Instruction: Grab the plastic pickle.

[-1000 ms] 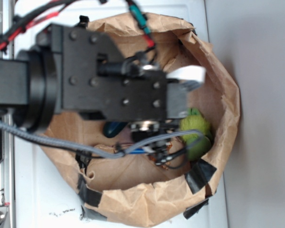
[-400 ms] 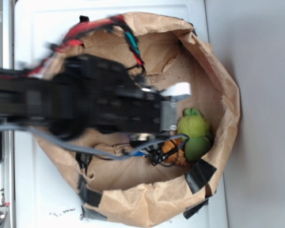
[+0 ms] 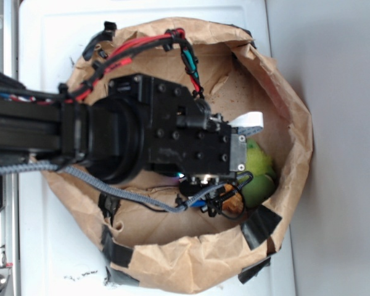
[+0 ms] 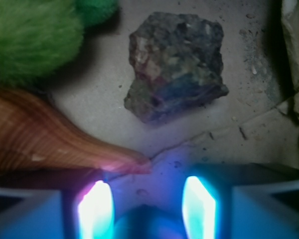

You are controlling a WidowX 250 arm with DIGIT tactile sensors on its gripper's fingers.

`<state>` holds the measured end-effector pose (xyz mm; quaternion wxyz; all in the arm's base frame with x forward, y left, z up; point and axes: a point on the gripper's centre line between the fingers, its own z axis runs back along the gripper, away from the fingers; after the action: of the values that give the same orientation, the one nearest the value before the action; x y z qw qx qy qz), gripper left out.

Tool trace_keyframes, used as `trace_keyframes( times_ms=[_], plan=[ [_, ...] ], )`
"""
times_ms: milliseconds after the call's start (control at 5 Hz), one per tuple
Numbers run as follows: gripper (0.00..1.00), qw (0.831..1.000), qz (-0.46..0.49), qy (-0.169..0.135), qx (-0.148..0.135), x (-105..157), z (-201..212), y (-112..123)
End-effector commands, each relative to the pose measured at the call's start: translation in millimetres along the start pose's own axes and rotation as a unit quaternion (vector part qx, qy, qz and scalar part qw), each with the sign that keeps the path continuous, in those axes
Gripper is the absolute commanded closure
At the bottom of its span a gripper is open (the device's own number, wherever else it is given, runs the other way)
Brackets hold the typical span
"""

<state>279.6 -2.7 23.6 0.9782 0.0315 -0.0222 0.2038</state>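
Jaws spread in wrist view over a rock (image 4: 176,65) and seashell (image 4: 50,134); exterior view hides the rock.

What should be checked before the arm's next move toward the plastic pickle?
1. Is the plastic pickle in view: ok. The wrist view shows it between the fingertips.
2. Are the jaws open: ok.
3. Right target between the jaws: ok. The orange seashell and a dark rock lie beyond.
4. Fuzzy green toy apart from the jaws: ok.
5. Clearance to the paper bag wall: cannot tell.
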Motion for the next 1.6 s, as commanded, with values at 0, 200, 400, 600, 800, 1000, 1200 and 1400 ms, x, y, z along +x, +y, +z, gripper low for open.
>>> trace_keyframes(
  times_ms=[0, 200, 400, 600, 800, 1000, 1200, 1400],
  plan=[
    [1.00, 0.998, -0.002, -0.050, -0.037, 18, 34, 19],
    [1.00, 0.995, -0.016, -0.068, -0.076, 19, 64, 21],
    [1.00, 0.992, -0.020, -0.074, -0.102, 20, 86, 26],
    [0.00, 0.991, -0.069, -0.075, -0.088, 13, 87, 36],
    [0.00, 0.980, -0.166, -0.096, -0.046, 3, 67, 39],
    [0.00, 0.971, -0.218, -0.101, -0.016, -3, 52, 36],
    [0.00, 0.966, -0.237, -0.103, 0.000, -8, 42, 37],
    [0.00, 0.961, -0.261, -0.091, 0.011, -5, 34, 47]
  ],
)
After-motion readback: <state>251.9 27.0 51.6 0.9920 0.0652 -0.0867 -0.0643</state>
